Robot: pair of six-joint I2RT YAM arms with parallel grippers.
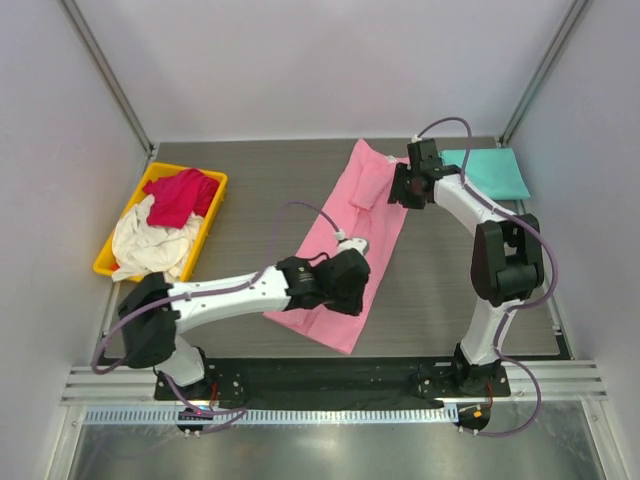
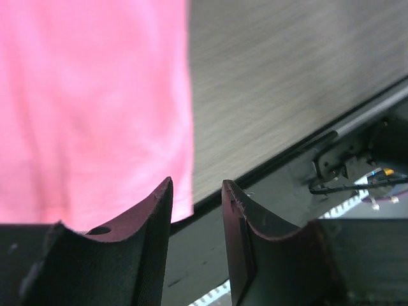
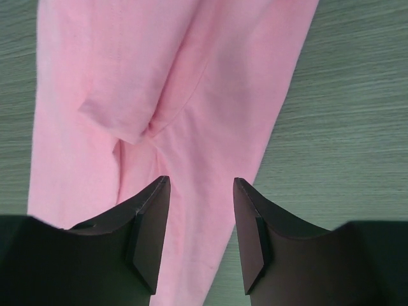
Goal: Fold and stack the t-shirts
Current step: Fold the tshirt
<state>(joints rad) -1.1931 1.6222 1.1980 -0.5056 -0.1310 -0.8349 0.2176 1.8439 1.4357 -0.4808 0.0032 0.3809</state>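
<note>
The pink t-shirt (image 1: 365,235) lies as a long folded strip on the table, running from far centre to near centre. It fills the left of the left wrist view (image 2: 95,108) and most of the right wrist view (image 3: 172,95). My left gripper (image 1: 345,285) is open and empty above the strip's near end. My right gripper (image 1: 400,190) is open and empty above the strip's far right edge, beside a folded-in sleeve (image 3: 127,105). A folded teal t-shirt (image 1: 490,172) lies far right. The crimson shirt (image 1: 180,195) and the cream shirt (image 1: 150,245) sit in the bin.
A yellow plastic bin (image 1: 213,210) stands at the far left of the grey wood-grain table (image 1: 260,190). The table's near edge and a black rail (image 2: 357,121) run close in front of the pink strip's end. White walls enclose the cell.
</note>
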